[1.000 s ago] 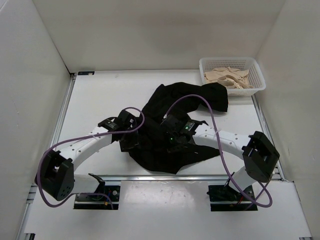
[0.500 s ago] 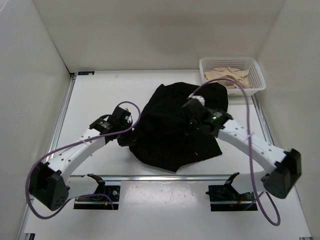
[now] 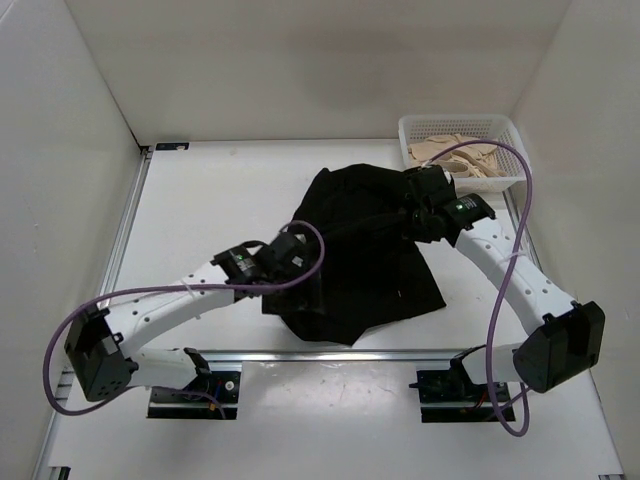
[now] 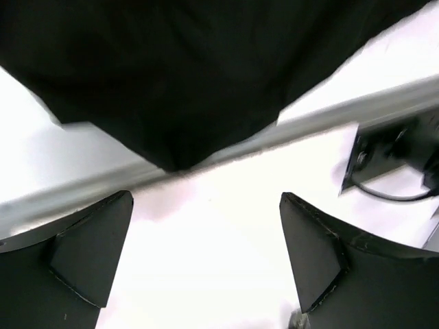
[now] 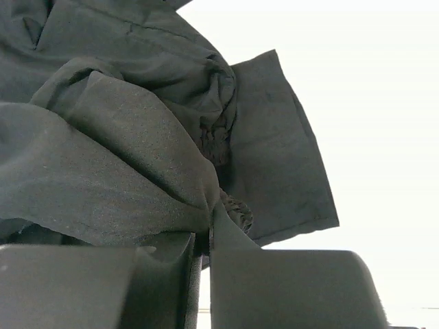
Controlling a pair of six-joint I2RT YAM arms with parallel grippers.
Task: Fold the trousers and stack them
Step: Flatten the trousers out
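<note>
**Item:** pair of plain black, soft, wrinkled long trousers (image 3: 350, 250).
**Place:** a loose heap on the white table (image 3: 220, 190), right of centre. It runs from near the front edge toward the far right corner. Not yet folded flat.

**Right gripper** (image 3: 415, 212): at the heap's far right end. In the wrist view the jaws are pressed together, pinching a bunched fold of the black cloth.
**Change:** over the last second this arm has swung from the near middle of the heap out toward the far right corner. It has drawn the fold along, and the garment now lies broader.

**Left gripper** (image 3: 300, 262): over the heap's near left edge. The jaws are spread wide with nothing between them, and cloth is visible only beyond the fingertips.
**Change:** it was partly open half a second ago and has since opened fully.

**Also present:** white plastic mesh basket (image 3: 515, 150) at the far right corner, holding beige cloth (image 3: 455, 152).

**Reading:** likely a spreading pull in progress. The left gripper must take a fresh hold before any fold can be made.
</note>
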